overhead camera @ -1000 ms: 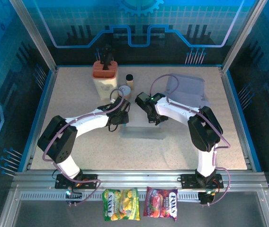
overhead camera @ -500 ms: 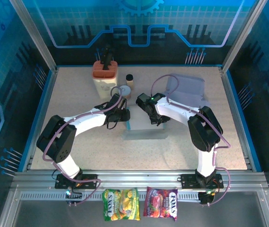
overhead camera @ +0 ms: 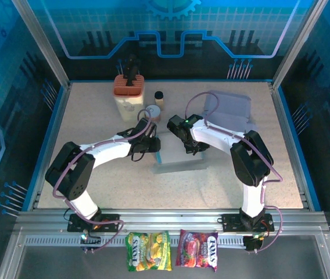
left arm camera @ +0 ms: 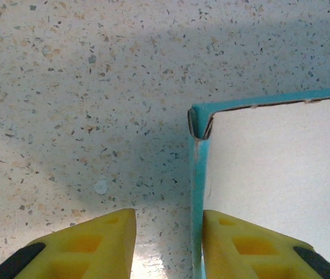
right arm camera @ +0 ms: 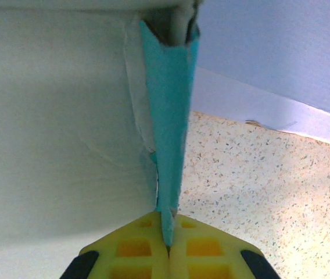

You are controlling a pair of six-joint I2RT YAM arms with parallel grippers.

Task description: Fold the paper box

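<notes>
Pinching a paper box [right arm camera: 168,116] wall, right jaws; left jaws spread astride another.

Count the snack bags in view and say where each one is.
2. The yellow-green snack bag lies on the metal frame at the near edge, left of centre. The red snack bag lies beside it, on its right. None looks hidden.
</notes>
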